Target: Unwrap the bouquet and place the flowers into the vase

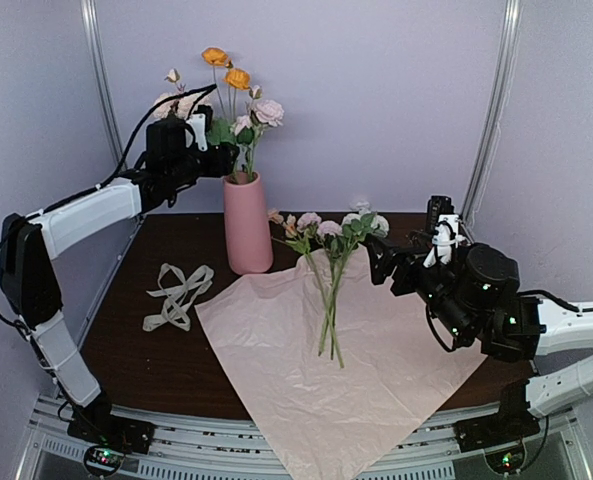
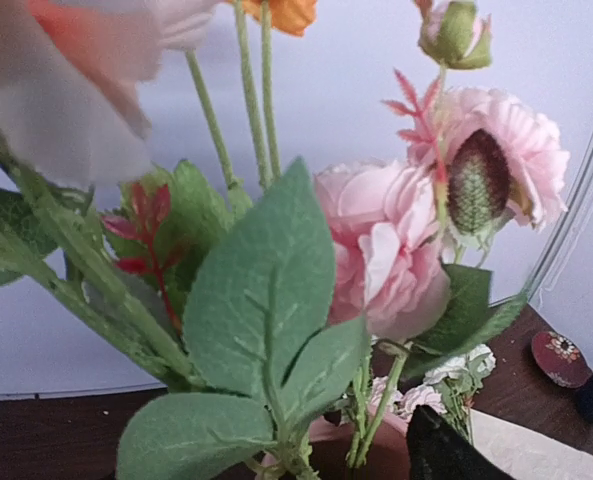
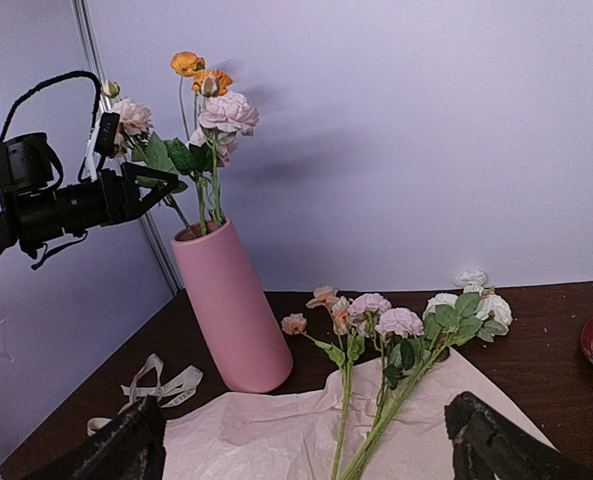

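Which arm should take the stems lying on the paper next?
Right, probably. The right gripper is open, high near the flowers lying on the paper. The left gripper is up among the blooms at the vase mouth, farther off.

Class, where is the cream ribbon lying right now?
In the top view, the cream ribbon lies left of centre on the table, left of the pink paper sheet and down-left of the vase.

The left gripper (image 3: 171,186) is held high on an outstretched arm, jaws parted — the right gripper (image 1: 384,268) is held high too, jaws spread wide.
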Tool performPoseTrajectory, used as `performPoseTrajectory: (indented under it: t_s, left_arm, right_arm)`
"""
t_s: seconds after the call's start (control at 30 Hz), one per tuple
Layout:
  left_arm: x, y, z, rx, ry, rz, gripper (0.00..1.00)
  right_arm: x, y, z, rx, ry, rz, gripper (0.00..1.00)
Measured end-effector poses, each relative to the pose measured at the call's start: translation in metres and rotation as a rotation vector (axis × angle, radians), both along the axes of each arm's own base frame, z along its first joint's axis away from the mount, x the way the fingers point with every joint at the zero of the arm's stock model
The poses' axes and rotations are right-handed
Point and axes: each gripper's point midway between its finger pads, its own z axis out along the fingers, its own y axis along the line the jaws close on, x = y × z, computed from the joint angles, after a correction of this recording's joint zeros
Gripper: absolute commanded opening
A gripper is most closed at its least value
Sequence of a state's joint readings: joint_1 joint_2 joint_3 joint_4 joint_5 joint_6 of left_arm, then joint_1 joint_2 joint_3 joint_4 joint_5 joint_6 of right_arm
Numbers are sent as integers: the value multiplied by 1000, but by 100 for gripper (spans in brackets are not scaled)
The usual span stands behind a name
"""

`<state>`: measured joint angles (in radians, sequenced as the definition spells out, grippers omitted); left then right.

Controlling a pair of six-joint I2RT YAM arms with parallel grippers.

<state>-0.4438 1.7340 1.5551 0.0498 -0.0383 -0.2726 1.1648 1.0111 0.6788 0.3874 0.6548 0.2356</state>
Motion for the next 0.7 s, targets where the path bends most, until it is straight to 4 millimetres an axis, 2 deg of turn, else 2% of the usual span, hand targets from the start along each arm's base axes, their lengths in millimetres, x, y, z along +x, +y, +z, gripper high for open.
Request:
performPoseTrajectory:
  t_s: [0.1,0.3,0.47,0.57,0.7]
  left_arm:
    - [-13,7,11,-7,-17,6,97]
    - [-49,29,44,-38,-52,30,98]
    - [-98,54,67,-81,-80,42,98]
    - [-131,73,67,-101,-99,58,98]
    - [-161,86,53,-100,-102,51,98]
  right_arm:
    - [0,0,2,-3,-2,0,98]
    - [1,0,13,-14,-11,-3,98]
    - [6,4,30,-14,-11,-10,97]
    - [11,11,33,-32,2,-10,96]
    - [17,26,23,-70,38,1,96]
